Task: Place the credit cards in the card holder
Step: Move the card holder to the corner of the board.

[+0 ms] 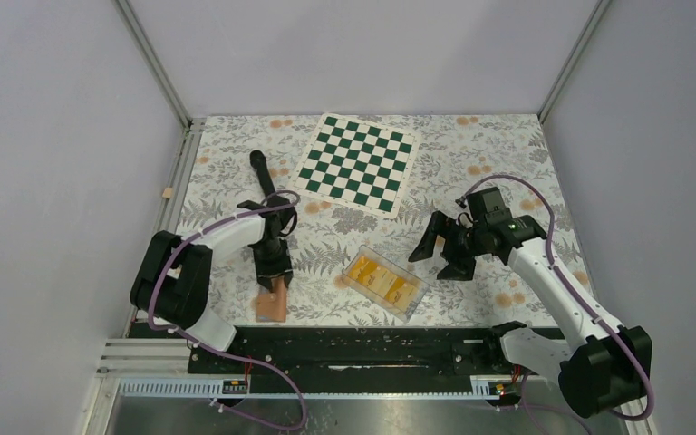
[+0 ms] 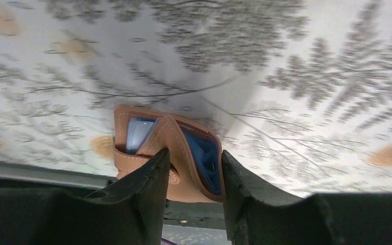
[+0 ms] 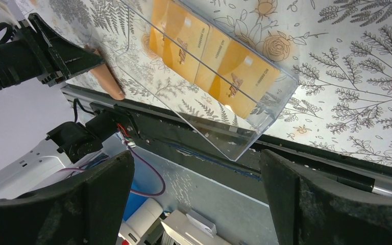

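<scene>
I see my left hand (image 1: 275,275) pinching the half-open tan card holder (image 2: 168,148) between its fingers, at the table's (image 1: 471,154) 7 o'clock near edge. My right hand (image 1: 442,249) hangs spread wide at 2 o'clock from the clear box (image 3: 245,143) containing the yellow-orange credit cards (image 3: 209,56).

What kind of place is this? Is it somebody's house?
Most likely a robot test booth, not a house. The left arm and right arm are bolted at the near edge of the table, and plain grey walls with metal frame posts box it in.
</scene>
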You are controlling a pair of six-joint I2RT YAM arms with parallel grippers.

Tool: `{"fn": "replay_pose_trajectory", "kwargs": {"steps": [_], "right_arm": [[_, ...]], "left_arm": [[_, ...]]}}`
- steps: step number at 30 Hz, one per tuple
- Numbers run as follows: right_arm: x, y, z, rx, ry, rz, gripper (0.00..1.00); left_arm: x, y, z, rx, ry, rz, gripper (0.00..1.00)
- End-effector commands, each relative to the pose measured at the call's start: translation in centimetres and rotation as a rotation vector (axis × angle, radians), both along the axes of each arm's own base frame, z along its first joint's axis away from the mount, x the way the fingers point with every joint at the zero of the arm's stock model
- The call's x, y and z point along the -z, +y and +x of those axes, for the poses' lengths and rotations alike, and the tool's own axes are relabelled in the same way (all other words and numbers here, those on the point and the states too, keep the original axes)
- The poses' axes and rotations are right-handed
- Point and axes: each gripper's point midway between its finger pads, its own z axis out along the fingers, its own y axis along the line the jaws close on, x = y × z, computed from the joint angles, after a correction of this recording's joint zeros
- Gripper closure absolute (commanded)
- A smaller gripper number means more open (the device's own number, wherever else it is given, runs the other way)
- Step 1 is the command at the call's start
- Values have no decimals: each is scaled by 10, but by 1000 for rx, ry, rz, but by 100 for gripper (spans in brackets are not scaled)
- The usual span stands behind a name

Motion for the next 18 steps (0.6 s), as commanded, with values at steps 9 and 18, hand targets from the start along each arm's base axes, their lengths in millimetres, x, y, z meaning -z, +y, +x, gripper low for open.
{"fn": "replay_pose_trajectory", "kwargs": {"steps": [9, 18], "right_arm": [[-24, 5, 12, -48, -61, 8, 1], [-20, 10, 1, -96, -56, -5, 1]], "left_arm": [[-41, -65, 56, -72, -204, -278, 20], [-33, -41, 15, -36, -175, -240, 10]]}}
